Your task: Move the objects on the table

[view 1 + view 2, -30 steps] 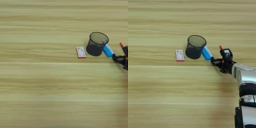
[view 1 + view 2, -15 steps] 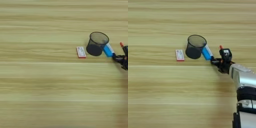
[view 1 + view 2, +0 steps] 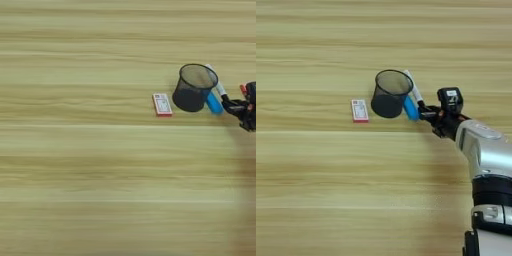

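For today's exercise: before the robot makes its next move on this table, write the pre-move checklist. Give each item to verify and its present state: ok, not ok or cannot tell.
1. Right gripper in view and close to the things: ok, it sits just right of the black mesh cup.
2. Cup upright: ok, open rim facing up.
3. White marker reachable: ok, it is beside the cup's right side, its dark end held in the gripper.
4. Blue object free of the cup: cannot tell, it lies right against the cup's base.
5. Gripper holding anything: ok, it holds the white marker.
6. Flat white box clear of the arm's path: ok, it lies alone left of the cup.
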Robot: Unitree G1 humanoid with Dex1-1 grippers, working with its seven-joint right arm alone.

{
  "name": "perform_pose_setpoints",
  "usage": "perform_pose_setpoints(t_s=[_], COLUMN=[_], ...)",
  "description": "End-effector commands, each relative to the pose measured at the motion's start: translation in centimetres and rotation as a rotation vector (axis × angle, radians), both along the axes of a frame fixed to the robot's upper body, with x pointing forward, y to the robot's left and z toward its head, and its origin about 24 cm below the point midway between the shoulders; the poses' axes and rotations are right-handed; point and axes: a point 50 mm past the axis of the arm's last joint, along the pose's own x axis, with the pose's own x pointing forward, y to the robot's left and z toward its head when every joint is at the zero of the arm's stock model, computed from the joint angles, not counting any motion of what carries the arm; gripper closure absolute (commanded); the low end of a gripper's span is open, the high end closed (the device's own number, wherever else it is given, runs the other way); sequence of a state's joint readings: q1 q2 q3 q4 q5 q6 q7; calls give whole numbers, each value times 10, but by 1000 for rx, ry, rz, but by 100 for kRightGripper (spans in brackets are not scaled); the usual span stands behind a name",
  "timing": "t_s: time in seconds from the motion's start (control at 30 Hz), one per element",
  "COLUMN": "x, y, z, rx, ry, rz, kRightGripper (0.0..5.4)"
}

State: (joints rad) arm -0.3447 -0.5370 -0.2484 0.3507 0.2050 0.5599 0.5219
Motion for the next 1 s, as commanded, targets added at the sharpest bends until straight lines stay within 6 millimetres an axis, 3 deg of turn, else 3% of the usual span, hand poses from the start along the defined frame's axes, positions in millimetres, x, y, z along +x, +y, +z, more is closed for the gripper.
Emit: perform_pose_setpoints(t_s=[0.03,0.57,1.0], x=[11,15,-1], y=[-6,7,37], z=[37,74,101], rx=[-48,-30,-49], ry=[-142,-290,-395], rz=[-22,-40,49], kRightGripper=[471,471,471])
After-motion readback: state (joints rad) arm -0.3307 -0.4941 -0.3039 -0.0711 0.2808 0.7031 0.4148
